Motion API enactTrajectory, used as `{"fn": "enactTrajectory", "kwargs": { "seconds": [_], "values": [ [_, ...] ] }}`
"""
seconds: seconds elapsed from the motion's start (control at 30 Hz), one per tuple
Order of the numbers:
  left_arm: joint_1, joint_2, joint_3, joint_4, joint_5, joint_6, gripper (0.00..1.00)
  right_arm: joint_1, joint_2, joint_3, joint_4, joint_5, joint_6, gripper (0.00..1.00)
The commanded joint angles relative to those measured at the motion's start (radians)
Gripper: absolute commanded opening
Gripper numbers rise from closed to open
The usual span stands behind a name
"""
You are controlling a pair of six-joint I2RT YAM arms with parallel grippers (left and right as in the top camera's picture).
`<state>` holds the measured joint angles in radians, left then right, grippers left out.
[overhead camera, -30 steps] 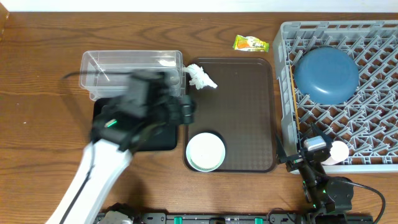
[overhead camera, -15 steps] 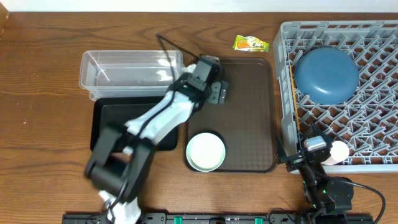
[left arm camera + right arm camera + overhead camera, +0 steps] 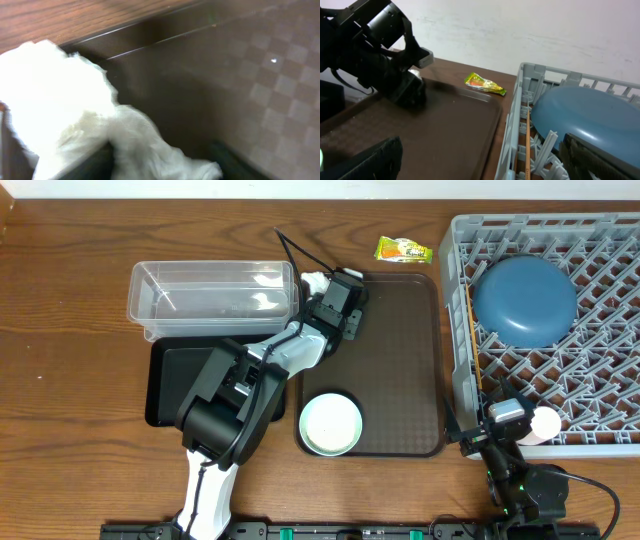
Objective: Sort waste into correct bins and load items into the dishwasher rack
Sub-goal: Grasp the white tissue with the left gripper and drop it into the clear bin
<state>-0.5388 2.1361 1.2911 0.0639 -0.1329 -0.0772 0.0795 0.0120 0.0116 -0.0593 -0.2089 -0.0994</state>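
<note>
One pale bowl [image 3: 331, 423] sits on the brown tray [image 3: 400, 360]; tissue [image 3: 65, 100] at its far-left corner, between left gripper [image 3: 160, 162] jaws — grip unclear. Rack [image 3: 600, 395] right of it holds blue bowl [image 3: 524, 301] — right gripper [image 3: 480, 160] jaws spread.

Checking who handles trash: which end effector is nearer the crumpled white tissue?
Left. The left end effector is right at the crumpled tissue; the right end effector sits far off by the dishwasher rack.
</note>
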Motion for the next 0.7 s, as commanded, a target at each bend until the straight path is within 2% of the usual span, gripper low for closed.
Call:
{"fn": "enactTrajectory", "kwargs": {
  "seconds": [0.0,0.03,0.1,0.3,0.43,0.63,0.67],
  "values": [
    [-0.002,-0.005,0.008,-0.025,-0.032,0.002,0.31,-0.012,-0.006,-0.004,0.0,-0.001,-0.01,0.99],
    [-0.007,-0.034,0.008,-0.035,-0.032,-0.02,0.15,-0.012,-0.006,-0.004,0.0,-0.001,-0.01,0.99],
    [-0.012,-0.094,0.008,-0.06,-0.031,-0.068,0.06,-0.012,-0.006,-0.004,0.0,-0.001,-0.01,0.99],
    [-0.007,-0.329,0.008,-0.163,0.073,-0.109,0.06,-0.012,-0.006,-0.004,0.0,-0.001,-0.01,0.99],
    [0.017,-0.442,0.008,-0.22,0.035,-0.106,0.06,-0.012,-0.006,-0.004,0.0,-0.001,-0.01,0.99],
    [0.152,-0.44,0.007,-0.289,-0.017,-0.107,0.07,-0.012,-0.006,-0.004,0.0,-0.001,-0.01,0.99],
    [0.178,-0.422,0.007,-0.296,-0.016,-0.126,0.1,-0.012,-0.006,-0.004,0.0,-0.001,-0.01,0.99]
  ]
}}
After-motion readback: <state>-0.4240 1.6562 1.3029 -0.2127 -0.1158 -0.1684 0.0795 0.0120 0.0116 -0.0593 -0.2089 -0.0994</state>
